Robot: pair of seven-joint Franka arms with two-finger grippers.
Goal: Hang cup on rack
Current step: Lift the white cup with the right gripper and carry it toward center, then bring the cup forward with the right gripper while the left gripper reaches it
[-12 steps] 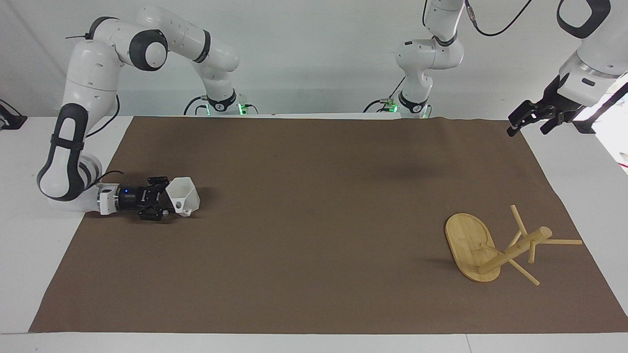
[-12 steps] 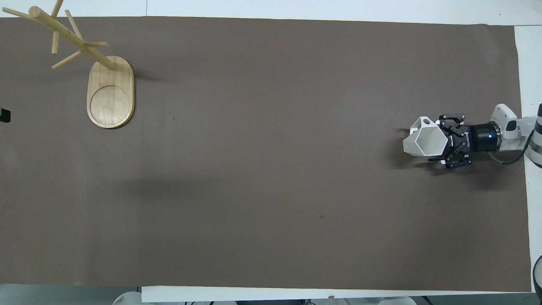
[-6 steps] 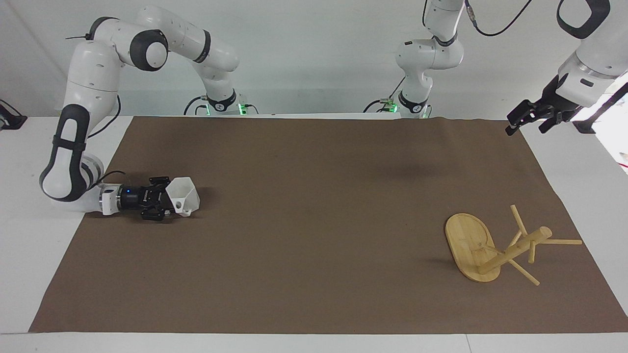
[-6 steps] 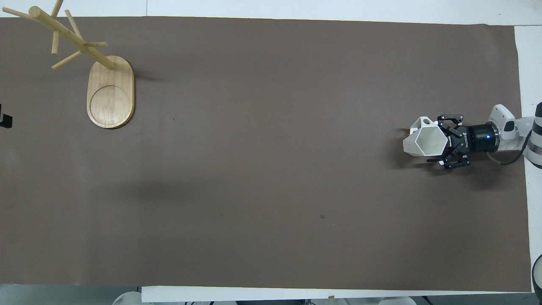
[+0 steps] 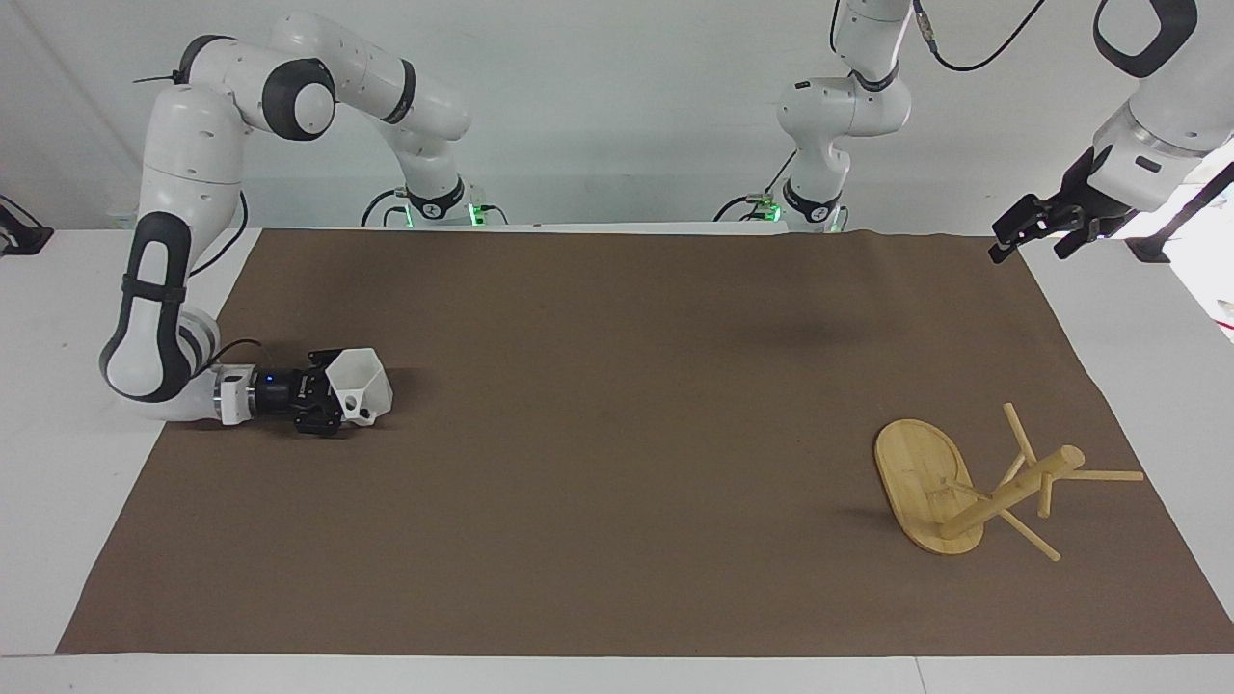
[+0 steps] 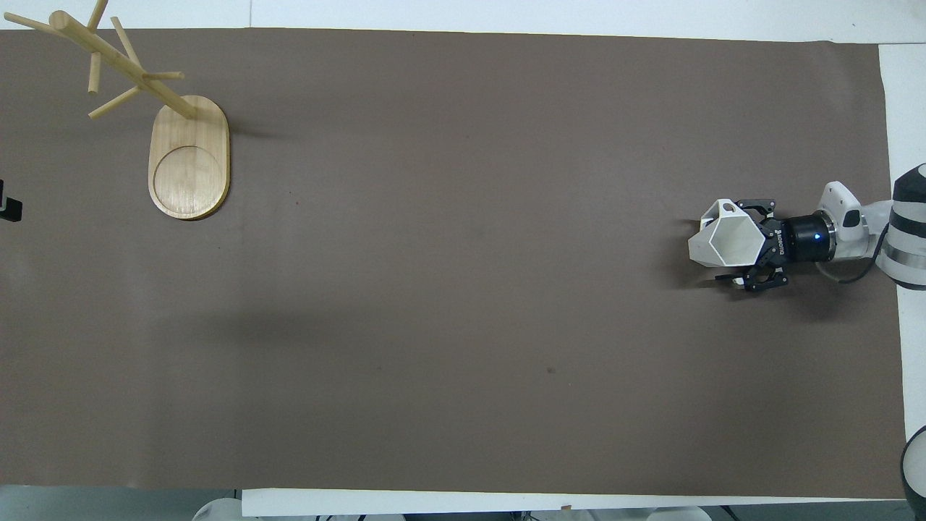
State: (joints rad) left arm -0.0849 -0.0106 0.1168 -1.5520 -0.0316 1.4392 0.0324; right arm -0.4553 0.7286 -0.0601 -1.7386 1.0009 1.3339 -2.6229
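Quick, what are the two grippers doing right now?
Right gripper: open, low at the cup, not holding it.
Left gripper: open, holding nothing, raised over the table's corner.

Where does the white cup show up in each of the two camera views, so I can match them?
Facing view: the cup sits at mid-height near the picture's left edge, on the brown mat, at the right tool.
Overhead view: the cup sits at mid-height near the picture's right edge.
Shared landmark: the rack, at the left arm's end of the table, appears low at the right in the facing view and at the top left overhead.
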